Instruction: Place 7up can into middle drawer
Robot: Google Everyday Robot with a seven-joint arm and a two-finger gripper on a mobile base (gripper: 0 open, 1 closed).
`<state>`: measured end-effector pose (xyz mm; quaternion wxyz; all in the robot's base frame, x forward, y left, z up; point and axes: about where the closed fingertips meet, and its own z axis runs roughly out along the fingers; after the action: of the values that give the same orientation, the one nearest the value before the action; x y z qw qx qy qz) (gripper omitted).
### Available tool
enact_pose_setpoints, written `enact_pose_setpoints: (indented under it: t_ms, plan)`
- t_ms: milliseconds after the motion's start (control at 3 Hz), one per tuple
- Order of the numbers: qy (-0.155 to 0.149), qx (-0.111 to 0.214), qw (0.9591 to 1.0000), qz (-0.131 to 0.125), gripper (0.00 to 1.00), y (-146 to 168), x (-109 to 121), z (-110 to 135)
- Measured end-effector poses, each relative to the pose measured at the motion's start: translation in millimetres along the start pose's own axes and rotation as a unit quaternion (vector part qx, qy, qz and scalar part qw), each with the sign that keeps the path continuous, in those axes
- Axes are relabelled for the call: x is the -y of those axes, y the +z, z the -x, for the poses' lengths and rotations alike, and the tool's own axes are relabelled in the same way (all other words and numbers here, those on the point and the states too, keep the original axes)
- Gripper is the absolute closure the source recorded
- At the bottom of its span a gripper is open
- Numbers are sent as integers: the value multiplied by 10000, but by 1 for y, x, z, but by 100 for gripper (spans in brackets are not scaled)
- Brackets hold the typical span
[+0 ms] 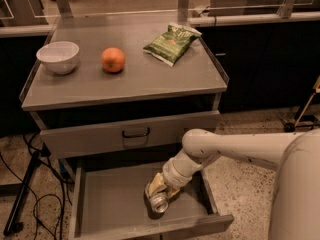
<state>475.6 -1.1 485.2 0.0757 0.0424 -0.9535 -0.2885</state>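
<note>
Inside the pulled-out middle drawer [107, 200], toward its right side, the claw [160, 191] pinches the 7up can [158, 203], which is tilted, shiny round end facing the drawer's front.

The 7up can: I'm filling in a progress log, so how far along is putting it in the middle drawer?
Done: the drawer stands pulled out, and the can is down inside its tray, towards the front right. In hand: the gripper is down in the drawer, right against the can; it has not let go yet. Left: free the can and lift the arm out.
</note>
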Motion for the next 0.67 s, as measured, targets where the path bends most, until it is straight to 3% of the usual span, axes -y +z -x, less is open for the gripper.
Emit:
enact_pose_setpoints:
  t_ms: [667]
  plan:
    - [359, 86, 9993, 85, 100, 24, 24, 6]
